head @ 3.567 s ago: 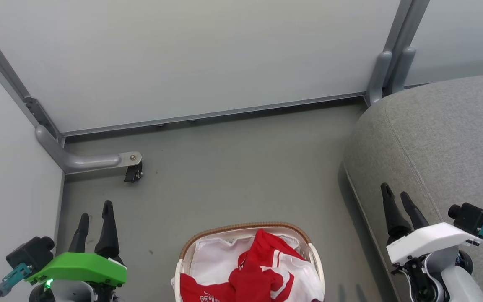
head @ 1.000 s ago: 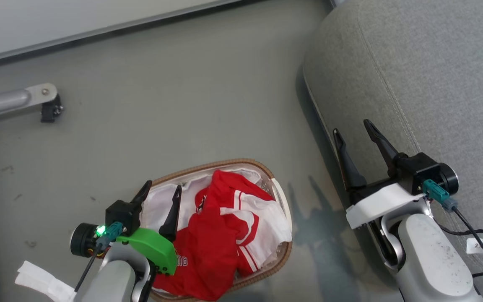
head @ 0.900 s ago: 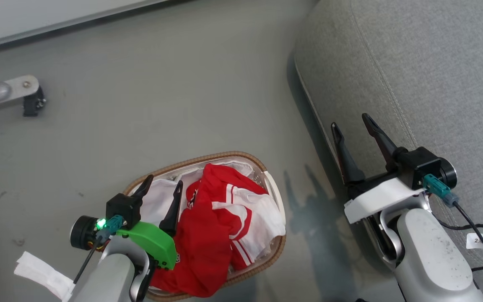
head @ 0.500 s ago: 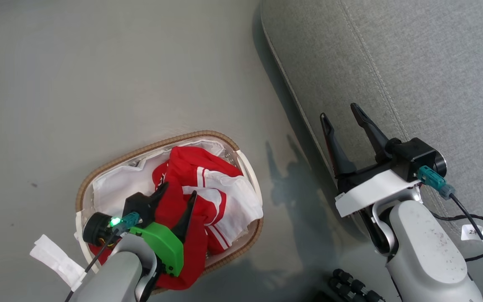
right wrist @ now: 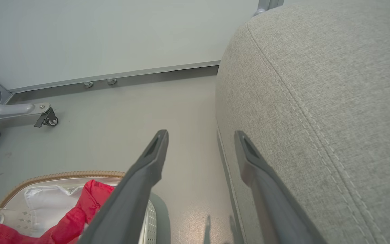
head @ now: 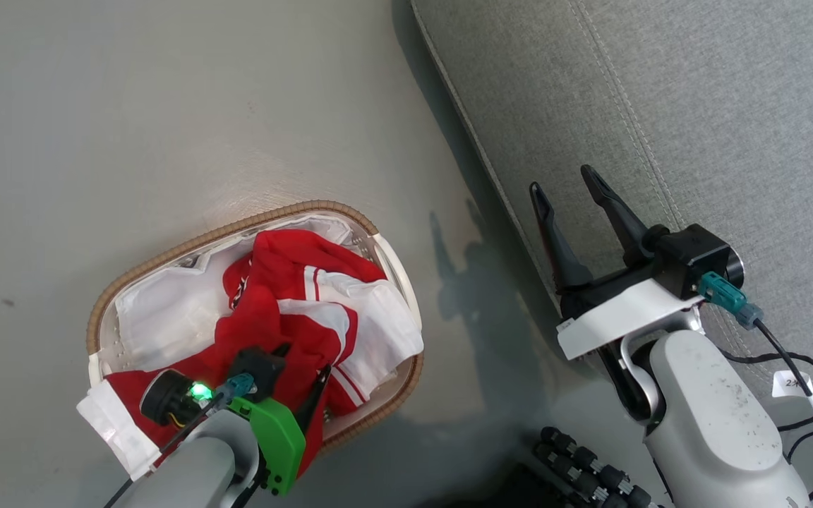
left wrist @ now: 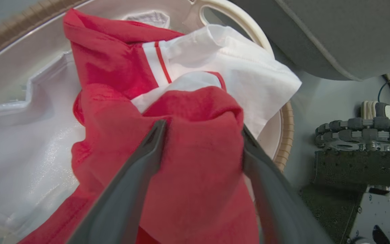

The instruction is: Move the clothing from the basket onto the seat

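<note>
- The soft red-and-white sports clothing (head: 286,310) lies in a crumpled heap inside the oval white plastic basket (head: 237,227) with the brown woven rim; the basket stands on the smooth grey floor (head: 166,106)
- The left jaws are wide open and have hold of nothing yet; they are poked down into the heap, with a fat hump of red cloth (left wrist: 198,135) between them and one finger against each side of it
- The right jaws are wide open too, and empty; they hang by the edge of the big grey woven seat (head: 660,92), well apart from the clothing
- The clothing looks light, thin and floppy; I think it will sag and trail when it goes up, and it may slip a bit; it will not break
- The red hump between the left jaws looks like the best place to pinch; it is thick, so a deep pinch should catch many layers; the plain white liner sheet (left wrist: 29,152) to the left of those jaws should stay behind
- The heap has no clear front or back; its long way seems to run from the base of the left jaws out past their tips, along the basket; a white panel (left wrist: 249,67) flops over the rim to the right of the tips, on the seat's side
</note>
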{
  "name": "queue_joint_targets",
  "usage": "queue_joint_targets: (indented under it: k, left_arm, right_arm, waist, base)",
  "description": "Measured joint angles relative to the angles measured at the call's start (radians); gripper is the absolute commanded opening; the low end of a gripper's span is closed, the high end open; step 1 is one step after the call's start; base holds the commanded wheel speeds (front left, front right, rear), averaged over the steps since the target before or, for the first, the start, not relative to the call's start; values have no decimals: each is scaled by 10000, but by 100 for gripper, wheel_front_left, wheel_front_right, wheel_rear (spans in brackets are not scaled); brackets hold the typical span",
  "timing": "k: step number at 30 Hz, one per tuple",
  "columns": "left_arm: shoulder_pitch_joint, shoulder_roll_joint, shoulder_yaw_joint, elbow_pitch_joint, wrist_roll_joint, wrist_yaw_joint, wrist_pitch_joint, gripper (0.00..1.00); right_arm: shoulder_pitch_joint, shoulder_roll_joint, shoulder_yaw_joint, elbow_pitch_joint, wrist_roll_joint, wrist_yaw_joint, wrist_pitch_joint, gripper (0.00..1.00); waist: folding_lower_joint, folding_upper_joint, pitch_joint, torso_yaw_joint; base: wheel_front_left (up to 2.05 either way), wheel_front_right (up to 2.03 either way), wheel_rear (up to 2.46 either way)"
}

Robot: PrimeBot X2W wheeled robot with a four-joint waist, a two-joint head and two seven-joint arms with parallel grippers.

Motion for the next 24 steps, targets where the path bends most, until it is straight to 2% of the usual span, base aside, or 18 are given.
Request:
queue_joint_targets:
  k: [12, 13, 14, 15, 24]
  left_arm:
    - [-708, -316, -1292, 2165, -963, -2, 117, 100]
    - [-708, -316, -1337, 2276, -1095, -2, 176, 92]
    - [-709, -311, -1409, 2364, -1198, -2, 184, 31]
    - [-724, -303, -1484, 2426, -1290, -2, 182, 0]
    - [-741, -380, -1735, 2481, -1948, -2, 65, 0]
  right_arm:
    - [-187, 2, 165, -163, -2, 0, 0, 100]
    - [-192, 0, 178, -150, -2, 0, 0, 100]
    - [-202, 0, 205, -138, -2, 0, 0, 100]
    - [-221, 2, 232, -127, -2, 0, 0, 100]
    - [-241, 6, 261, 242, 10, 0, -2, 100]
  waist:
    - [-1, 0, 379, -72]
    - [-1, 0, 394, -75]
    - [-1, 0, 399, -80]
    - [0, 0, 393, -82]
    - [0, 0, -105, 32]
  base:
    - [0, 0, 0]
    - [0, 0, 0]
    - [0, 0, 0]
    - [0, 0, 0]
    - [0, 0, 0]
